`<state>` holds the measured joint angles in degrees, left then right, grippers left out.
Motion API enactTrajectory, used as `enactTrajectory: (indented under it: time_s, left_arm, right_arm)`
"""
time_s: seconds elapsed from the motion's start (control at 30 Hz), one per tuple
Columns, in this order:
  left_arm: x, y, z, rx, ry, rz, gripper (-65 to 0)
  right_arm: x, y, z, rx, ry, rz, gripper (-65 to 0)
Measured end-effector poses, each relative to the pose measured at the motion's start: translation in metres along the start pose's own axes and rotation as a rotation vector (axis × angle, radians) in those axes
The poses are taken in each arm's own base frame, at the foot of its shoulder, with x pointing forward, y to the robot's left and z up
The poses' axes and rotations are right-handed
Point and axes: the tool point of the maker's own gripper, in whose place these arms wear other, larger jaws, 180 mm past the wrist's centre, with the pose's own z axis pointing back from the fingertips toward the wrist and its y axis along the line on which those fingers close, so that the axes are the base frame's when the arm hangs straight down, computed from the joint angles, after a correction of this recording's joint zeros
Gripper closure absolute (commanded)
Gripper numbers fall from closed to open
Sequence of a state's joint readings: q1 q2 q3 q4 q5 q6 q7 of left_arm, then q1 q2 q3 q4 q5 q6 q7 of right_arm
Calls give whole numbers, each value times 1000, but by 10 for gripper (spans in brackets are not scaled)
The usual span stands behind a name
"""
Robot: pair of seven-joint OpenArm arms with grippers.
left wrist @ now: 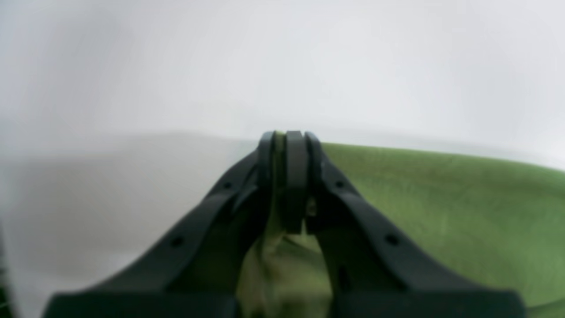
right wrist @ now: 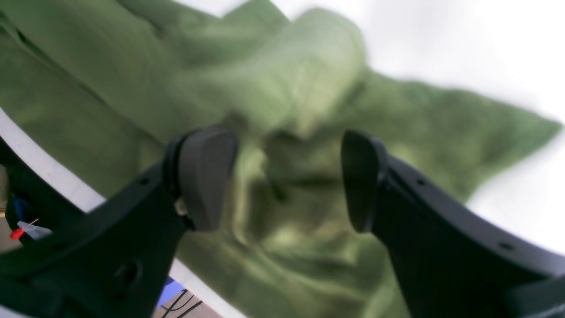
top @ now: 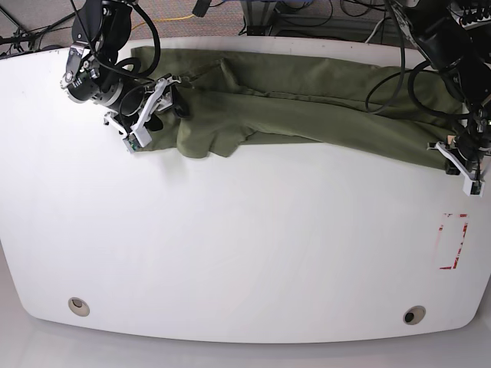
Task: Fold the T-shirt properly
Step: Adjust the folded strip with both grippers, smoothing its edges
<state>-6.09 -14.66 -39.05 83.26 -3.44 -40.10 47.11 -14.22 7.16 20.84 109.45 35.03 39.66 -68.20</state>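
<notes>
shirt (top: 307, 103) lay as a long band across the top of the base frame, long axis left–right. left claw (left wrist: 289, 141) pinched its right-end corner; right claw (right wrist: 287, 181), spread, hung over the bunched left end.

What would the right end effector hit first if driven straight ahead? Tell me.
Most likely the bunched fold of the olive-green cotton T-shirt, which lies directly between and beyond the open right end effector; depth is unclear.

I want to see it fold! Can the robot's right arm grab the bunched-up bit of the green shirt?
Probably yes. The right gripper is open right over the T-shirt, with rumpled cloth between its fingers and nothing in the way.
</notes>
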Motion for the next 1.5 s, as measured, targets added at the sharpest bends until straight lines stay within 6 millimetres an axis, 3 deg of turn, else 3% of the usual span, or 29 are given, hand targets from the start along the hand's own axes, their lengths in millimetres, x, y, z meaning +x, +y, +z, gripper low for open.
enactTrajectory:
  time_s: [0.07, 0.33, 0.47, 0.7, 0.8, 0.9, 0.97, 1.0, 1.2, 1.4, 1.5]
  left_arm:
    - [1, 3, 11, 26, 10, -19, 0]
    - [-26, 6, 49, 106, 69, -92, 0]
    - [-48, 2, 56, 103, 108, -80, 0]
    - [-74, 15, 56, 114, 172, -41, -6]
    - [-82, 17, 55, 103, 198, -52, -151]
    - [-88, 18, 55, 103, 223, -61, -357]
    - [-88, 17, 54, 98, 223, -63, -433]
    - [-87, 17, 54, 97, 221, -63, -440]
    - [-79, 18, 55, 106, 208, -67, -400]
    - [-39, 30, 77, 191, 91, -100, -399]
    - [-51, 20, 73, 169, 136, -77, -399]
  right_arm:
    - [1, 1, 0, 4, -3, -1, -387]
    - [0, -1, 1, -5, 1, 0, -387]
    - [0, -1, 0, -4, 1, 0, -387]
    - [0, 1, 0, 2, -3, -1, -387]
    - [1, 2, 0, 8, -6, -2, -387]
    - [1, 1, 0, 5, -6, 1, -392]
    - [3, 2, 2, 2, -9, 7, -393]
    - [5, 3, 3, 0, -17, 15, -393]
    - [19, 8, 8, 9, -60, 35, -393]
    - [36, 18, 10, 71, -128, 27, -393]
    - [41, 29, 3, 100, -130, 46, -393]
